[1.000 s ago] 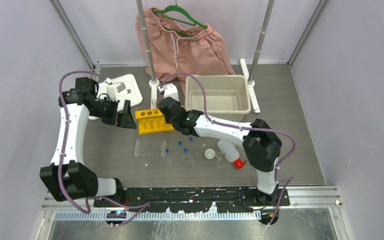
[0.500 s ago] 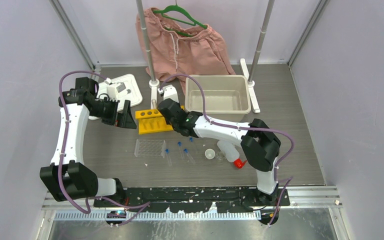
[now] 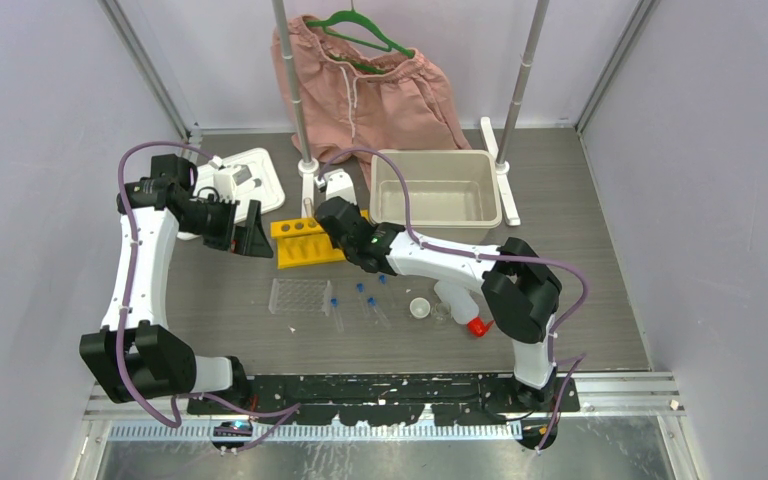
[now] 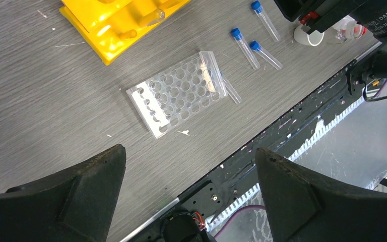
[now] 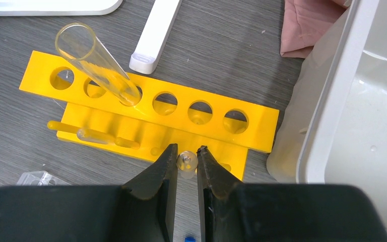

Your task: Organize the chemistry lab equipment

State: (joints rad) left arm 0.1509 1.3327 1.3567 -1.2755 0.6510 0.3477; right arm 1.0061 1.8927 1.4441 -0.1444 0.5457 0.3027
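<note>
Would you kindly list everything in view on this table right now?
shorts: one, pink, hanging at the back
poles: two, grey, upright at the back
tub: one, pale, back right
tray: one, white, back left
tube rack: one, yellow, centre, with a leaning tube in one hole
grid rack: one, clear, in front of it
capped tubes: seemingly four, clear with blue caps, lying right of the grid rack
dish: one, white, right of them
squeeze bottle: one, white with red cap, front right
left tool: black, open, above the table
right tool: black, shut on a clear tube by the tube rack

Yellow rack (image 3: 298, 251) part-hidden (R arm (image 3: 430, 256)).
</note>
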